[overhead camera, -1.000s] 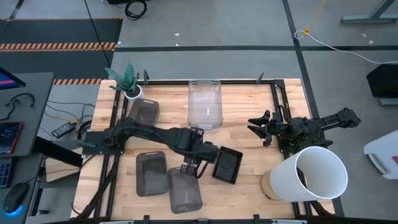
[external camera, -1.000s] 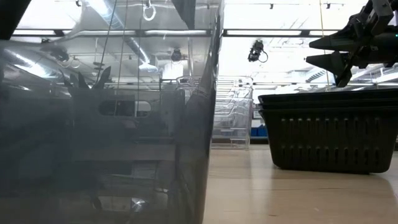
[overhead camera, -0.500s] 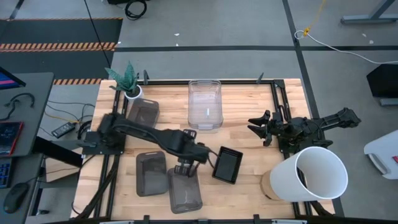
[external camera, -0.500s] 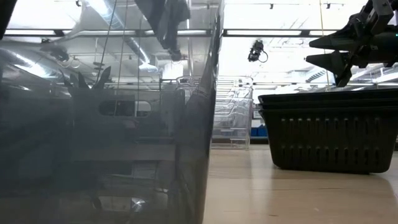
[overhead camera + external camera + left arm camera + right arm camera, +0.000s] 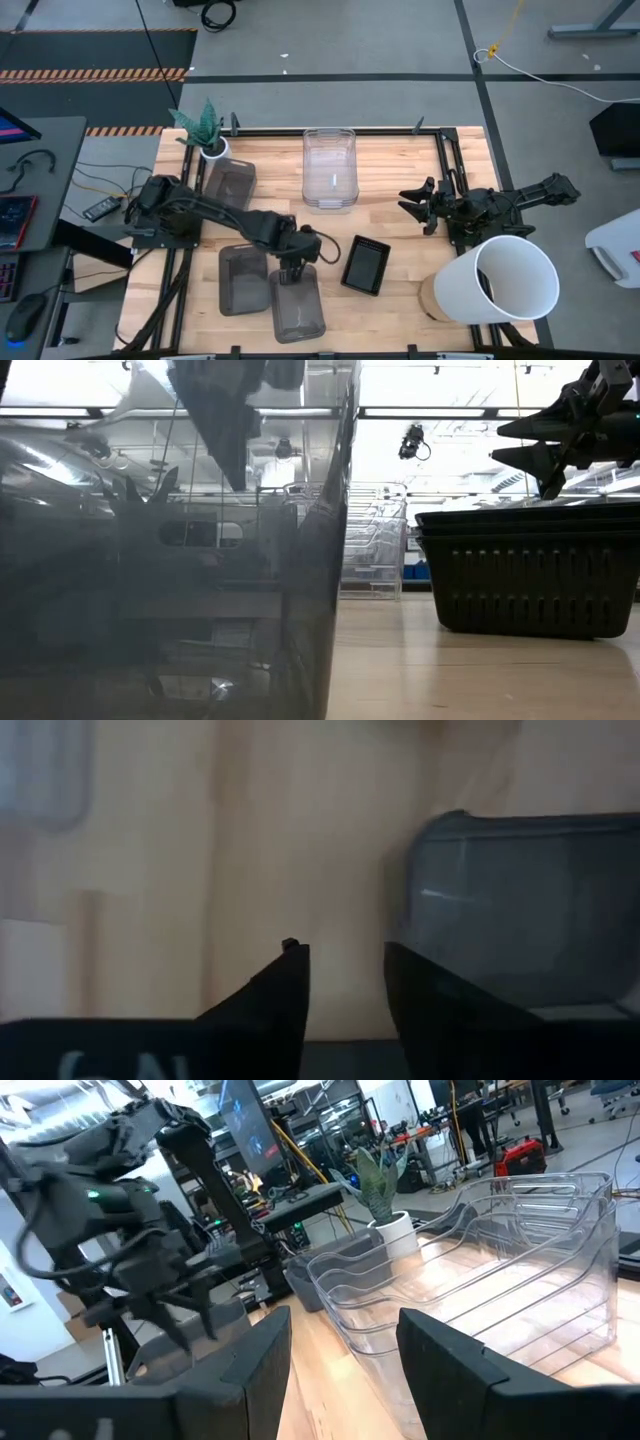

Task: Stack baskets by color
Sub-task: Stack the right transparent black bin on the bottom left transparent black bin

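Note:
Three smoky grey baskets show in the high view. One (image 5: 232,180) sits at the far left, one (image 5: 242,278) at the near left, and one (image 5: 299,310) at the near edge. A clear basket (image 5: 330,168) stands at the far middle. A black mesh basket (image 5: 366,265) lies to the right of the grey ones. My left gripper (image 5: 293,270) is open and points down over the far end of the nearest grey basket (image 5: 520,910). One finger (image 5: 430,990) is over its rim and the other stands outside. My right gripper (image 5: 408,205) waits open at the right.
A large white bucket (image 5: 505,280) lies at the near right. A small potted plant (image 5: 205,130) stands at the far left corner. In the low view the nearest grey basket (image 5: 160,590) fills the left half and the black basket (image 5: 530,570) stands at the right. Bare wood lies between them.
My left gripper has come down and moved a little toward the table's left edge, rolling about its own axis. It now stands over the far end of the nearest grey basket. No basket has moved.

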